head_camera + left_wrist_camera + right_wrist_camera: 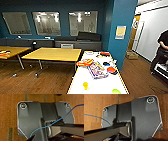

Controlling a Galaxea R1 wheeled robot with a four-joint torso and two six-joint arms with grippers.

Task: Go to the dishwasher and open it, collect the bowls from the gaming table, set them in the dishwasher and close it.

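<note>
Two bowls: a yellow one (85,85) and a green one (116,91) sit at the bottom of the frame, on the near end of the gaming table.
Gaming table: white glossy top (100,83) running from bottom centre up toward the blue pillar (122,32); its far half is cluttered with an orange packet (84,63), a patterned box (98,70) and small coloured pieces.
Dishwasher: I see none from where the robot looks; a dark counter (75,44) lines the back wall, upper middle of the frame, under three windows.
Other furniture: a yellow wooden desk (53,54) stands left of centre, another (11,51) at the left edge, both well apart from the white top.
Person: standing at the right edge (162,50), on the wooden floor beside a low unit.
Step in hand: by my reading the robot is drawn up at the end of the gaming table, at the bowl-collecting stage; whether the dishwasher is already open I cannot tell.
Grippers: both wrist views look down past the robot's dark plate onto brown floor (8,112); whether the fingers are spread or pressed together, I cannot tell.
Next move calls for: raising an arm over the white top and coming down on the yellow bowl's rim, the nearer to centre, without nudging it off the edge.
</note>
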